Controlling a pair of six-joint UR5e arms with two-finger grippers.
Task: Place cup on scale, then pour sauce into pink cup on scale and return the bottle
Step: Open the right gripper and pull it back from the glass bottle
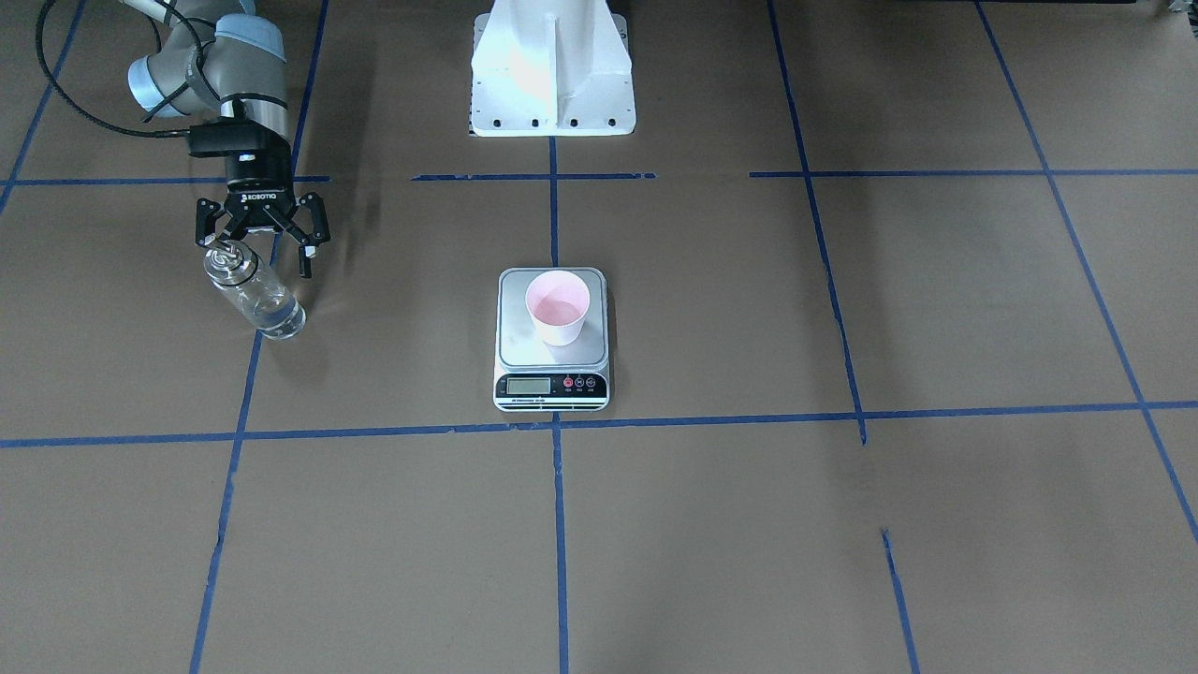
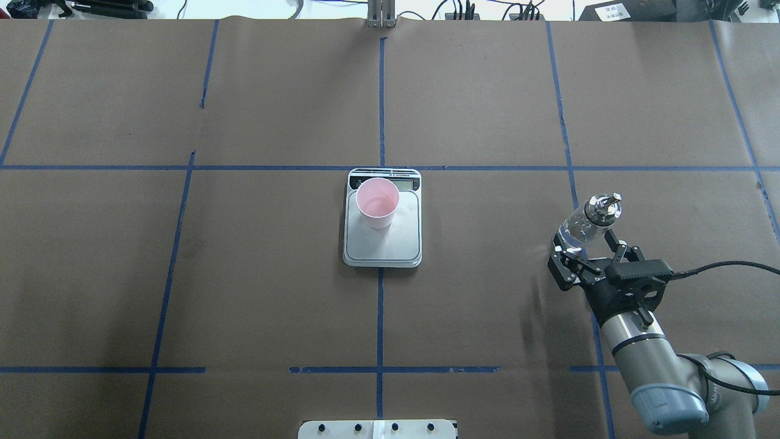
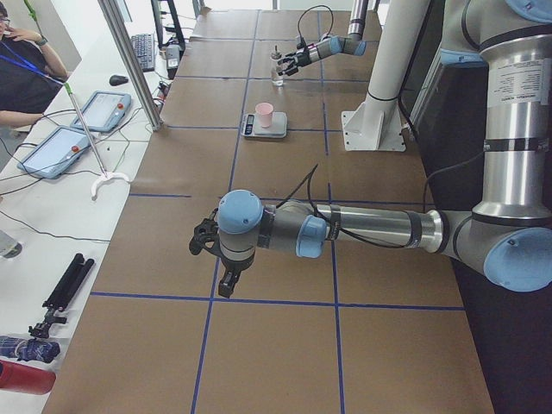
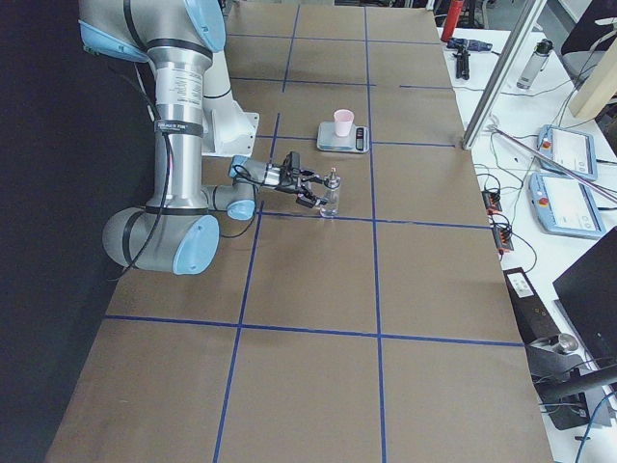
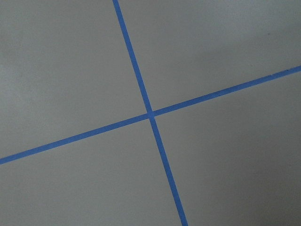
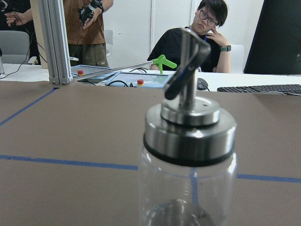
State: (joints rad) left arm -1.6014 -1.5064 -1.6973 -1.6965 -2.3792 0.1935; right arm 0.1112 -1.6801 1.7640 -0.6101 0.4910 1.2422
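Observation:
The pink cup (image 1: 558, 309) stands upright on the steel scale (image 1: 552, 360) at the table's middle; both also show in the overhead view, cup (image 2: 378, 204) on scale (image 2: 382, 244). The clear glass bottle (image 1: 253, 295) with its metal spout cap stands upright on the table, clear liquid low inside it. My right gripper (image 1: 255, 255) is open, its fingers (image 2: 557, 244) spread at either side of the bottle (image 2: 579, 227), not clamped on it. The right wrist view shows the bottle (image 6: 188, 160) very close. My left gripper (image 3: 207, 250) shows only in the exterior left view; it is open.
The robot's white base (image 1: 552, 75) stands behind the scale. Blue tape lines (image 2: 381, 305) grid the brown table cover. Operators, tablets and cables sit at the table's far edge (image 6: 141, 80). The left wrist view shows only bare table and a tape crossing (image 5: 150, 114).

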